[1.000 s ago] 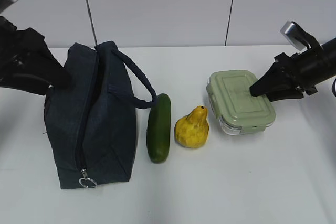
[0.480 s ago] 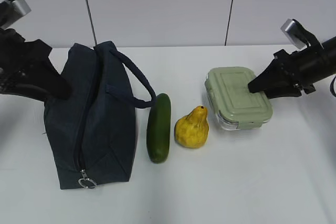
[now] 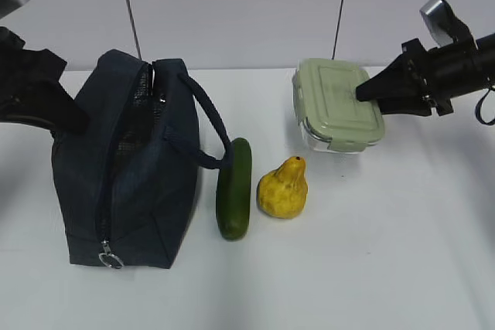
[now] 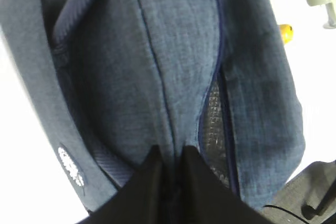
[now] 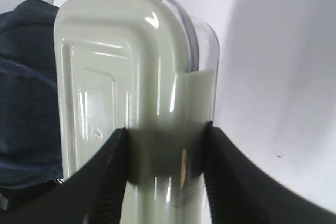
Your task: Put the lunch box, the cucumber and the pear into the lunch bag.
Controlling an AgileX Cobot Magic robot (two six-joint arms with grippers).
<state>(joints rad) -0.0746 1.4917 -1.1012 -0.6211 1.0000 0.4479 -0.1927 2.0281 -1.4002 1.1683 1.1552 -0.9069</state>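
Pinching the bag [image 3: 128, 168] fabric with our left claw [image 4: 170, 156], we should carry the box [image 3: 337, 104], clamped in our right claw [image 5: 165, 140], left to the opening.

Smooth matte white tabletop [image 3: 363, 268] under even light, backed from ten to two o'clock by pale grey wall panels [image 3: 232, 13] split by thin dark vertical seams [image 3: 130, 9].
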